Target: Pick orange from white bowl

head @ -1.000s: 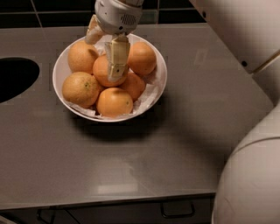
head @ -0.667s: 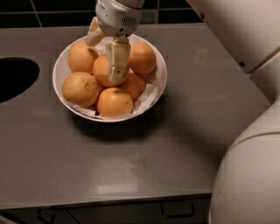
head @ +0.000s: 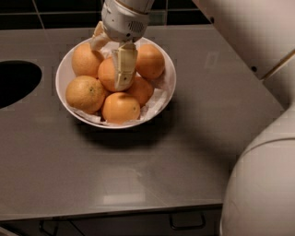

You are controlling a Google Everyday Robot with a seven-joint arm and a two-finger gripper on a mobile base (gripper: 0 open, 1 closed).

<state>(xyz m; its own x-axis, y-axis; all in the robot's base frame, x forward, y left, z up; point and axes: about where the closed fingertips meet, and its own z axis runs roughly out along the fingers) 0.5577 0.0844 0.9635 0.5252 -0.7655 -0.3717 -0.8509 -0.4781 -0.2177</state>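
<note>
kitchen | grey countertop point(head: 184, 152), dark wall tiles point(head: 64, 5), drawer handles point(head: 186, 223) | end effector point(head: 109, 65) over white bowl point(head: 171, 69)

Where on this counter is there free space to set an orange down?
Bare counter in front of the white bowl and right of it, toward the robot body. Crowded: the bowl, piled with oranges, gripper above them. A dark opening lies left.

Looking steeply down from close above the counter point(head: 138, 175), gripper point(head: 109, 64) over white bowl point(head: 172, 79) at 11 o'clock.

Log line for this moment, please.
phase: grasp approach | hand: over white bowl, at centre orange | status: centre orange not lifted
</note>
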